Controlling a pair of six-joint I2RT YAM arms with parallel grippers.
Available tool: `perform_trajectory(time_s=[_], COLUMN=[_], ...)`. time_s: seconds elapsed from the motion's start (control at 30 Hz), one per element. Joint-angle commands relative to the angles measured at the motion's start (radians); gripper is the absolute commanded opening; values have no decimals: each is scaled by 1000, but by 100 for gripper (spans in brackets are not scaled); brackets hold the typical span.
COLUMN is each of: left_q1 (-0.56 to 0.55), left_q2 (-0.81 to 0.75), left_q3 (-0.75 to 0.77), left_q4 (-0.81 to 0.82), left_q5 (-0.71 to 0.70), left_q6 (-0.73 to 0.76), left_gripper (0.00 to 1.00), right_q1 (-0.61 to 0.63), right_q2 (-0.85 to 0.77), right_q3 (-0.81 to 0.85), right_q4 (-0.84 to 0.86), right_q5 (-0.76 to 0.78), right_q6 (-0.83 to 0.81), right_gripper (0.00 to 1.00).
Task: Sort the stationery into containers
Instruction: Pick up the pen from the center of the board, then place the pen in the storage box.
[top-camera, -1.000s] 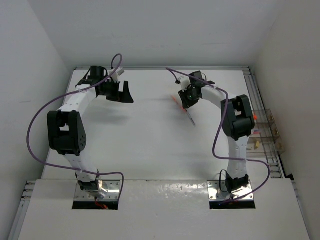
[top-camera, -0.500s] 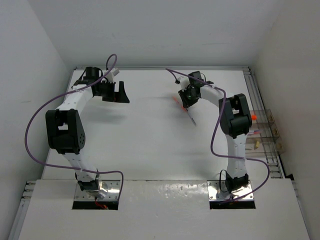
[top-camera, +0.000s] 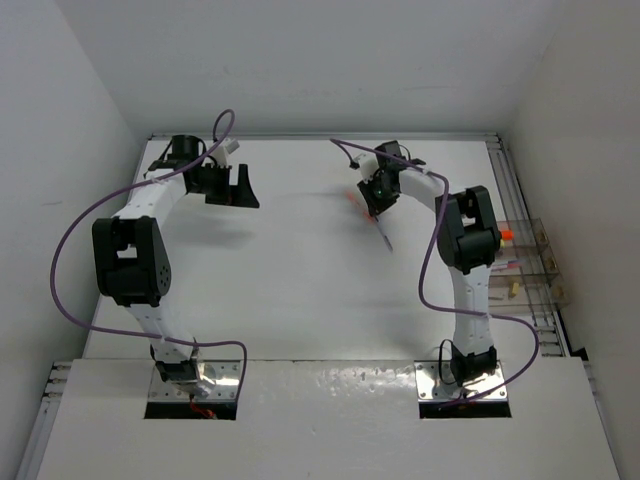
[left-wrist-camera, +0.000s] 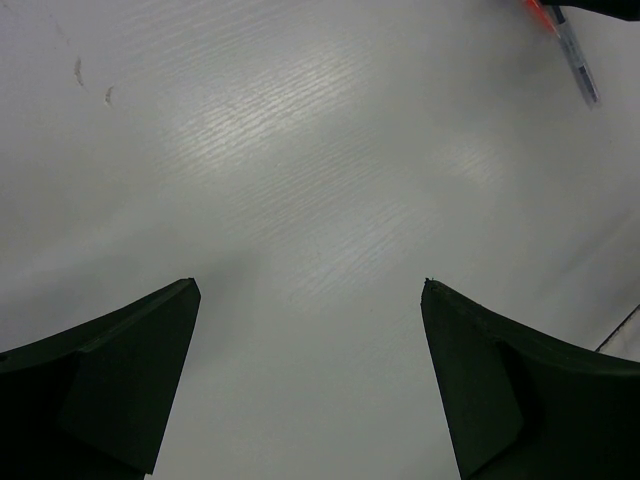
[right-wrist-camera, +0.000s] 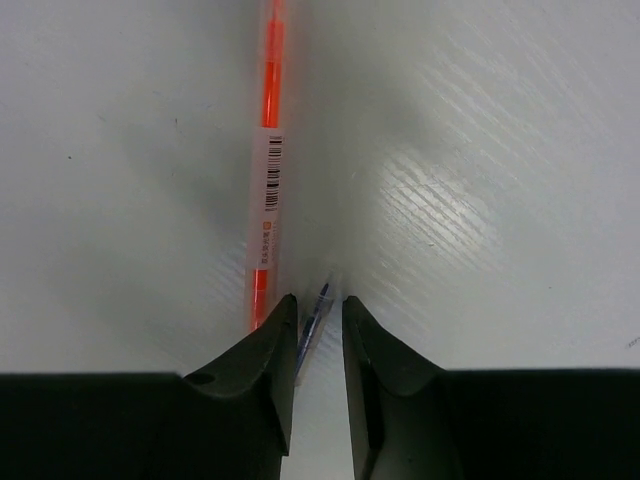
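With clear plastic boxes at 3 o'clock part-filled, barely parted right jaws are straddling a thin blue pen; left jaws are gaping.

An orange pen with a white barcode label lies flat, running straight up the upper middle of the right wrist view. Just right of its lower end, at bottom centre, a thin blue pen lies slanted, its tip between the close-set fingers of the right gripper. At the right edge of the top view, clear containers stand in a row, holding an orange-ended highlighter and small tan erasers.
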Motion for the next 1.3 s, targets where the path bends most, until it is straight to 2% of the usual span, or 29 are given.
perform_trajectory(time_s=[0.0,0.03,0.17,0.3,0.47,0.57,0.73,0.87,1.07,1.13,1.17,1.27], left_q1=[16,17,17,17,19,17,17,17,16,11,11,5], left_q2=[3,3,0,-9,-29,-54,-111,-161,-213,-213,-213,-221], left_q3=[30,30,37,36,50,39,-4,-55,-113,-119,-124,-130], left_q4=[2,-1,-4,7,28,53,85,102,109,109,108,106], left_q5=[25,27,33,43,59,83,108,113,120,126,126,123], left_q6=[9,9,6,-3,-29,-61,-79,-72,-62,-66,-66,-71], left_gripper=[100,100,100,100,100,100,100,100,100,100,100,100], right_q1=[-15,-15,-32,-53,-62,-7,30,-41,-218,-268,-351,-463], right_q2=[27,30,7,-64,-219,-373,-643,-829,-1047,-1072,-1079,-1055], right_q3=[71,85,73,48,4,-66,-208,-347,-559,-585,-593,-596], right_q4=[-79,-89,-102,-91,-85,-102,-183,-264,-474,-549,-569,-655], right_q5=[27,28,32,9,-100,-149,-214,-254,-295,-307,-318,-350], right_q6=[-42,-48,-60,-74,-118,-265,-420,-621,-1117,-1250,-1351,-1543], right_gripper=[23,23,0,0,0,0,0,0,0,0,0,0])
